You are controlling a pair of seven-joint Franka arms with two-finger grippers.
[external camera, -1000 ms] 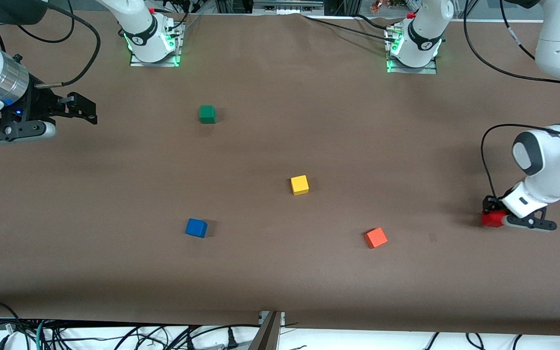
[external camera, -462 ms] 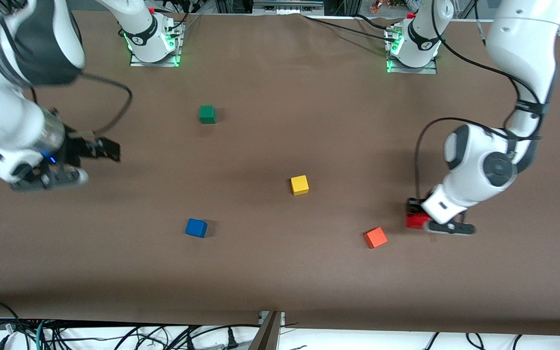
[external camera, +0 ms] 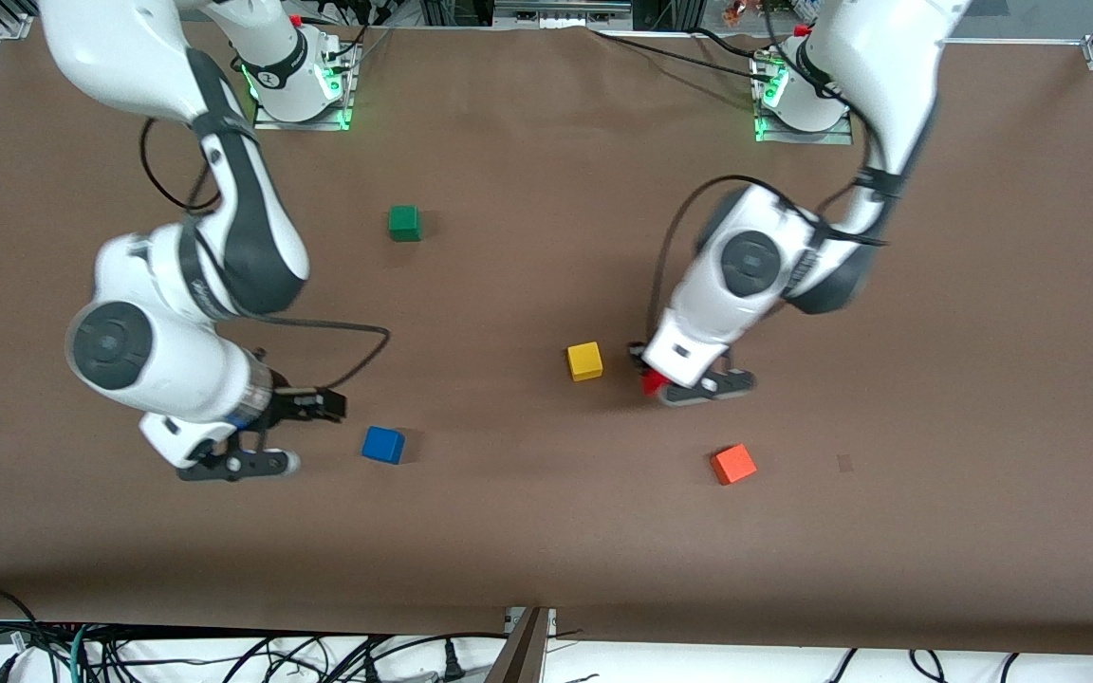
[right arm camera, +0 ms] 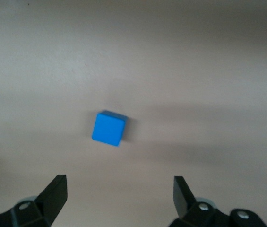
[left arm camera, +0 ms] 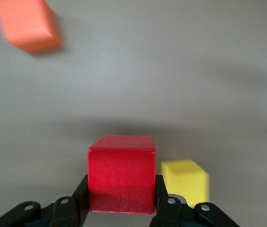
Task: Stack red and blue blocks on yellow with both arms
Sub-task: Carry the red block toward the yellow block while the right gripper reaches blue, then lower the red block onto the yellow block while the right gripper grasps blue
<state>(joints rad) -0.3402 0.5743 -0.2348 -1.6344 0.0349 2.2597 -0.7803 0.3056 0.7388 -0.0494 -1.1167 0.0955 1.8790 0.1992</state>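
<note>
My left gripper (external camera: 653,378) is shut on the deep red block (external camera: 650,382), holding it over the table just beside the yellow cube (external camera: 584,360), toward the left arm's end. In the left wrist view the red block (left arm camera: 121,172) sits between the fingers of the left gripper (left arm camera: 121,208), with the yellow cube (left arm camera: 185,180) close beside it. The blue block (external camera: 382,444) lies on the table. My right gripper (external camera: 317,406) is open and empty, over the table beside the blue block, toward the right arm's end. In the right wrist view the blue block (right arm camera: 108,128) lies ahead of the spread right gripper (right arm camera: 119,194).
An orange cube (external camera: 732,464) lies nearer the front camera than the left gripper; it also shows in the left wrist view (left arm camera: 27,26). A green cube (external camera: 404,223) lies toward the robots' bases. The brown table (external camera: 546,550) carries nothing else.
The left arm has carried the red block from its end of the table to beside the yellow cube. The right arm has swung in from its end toward the blue block.
</note>
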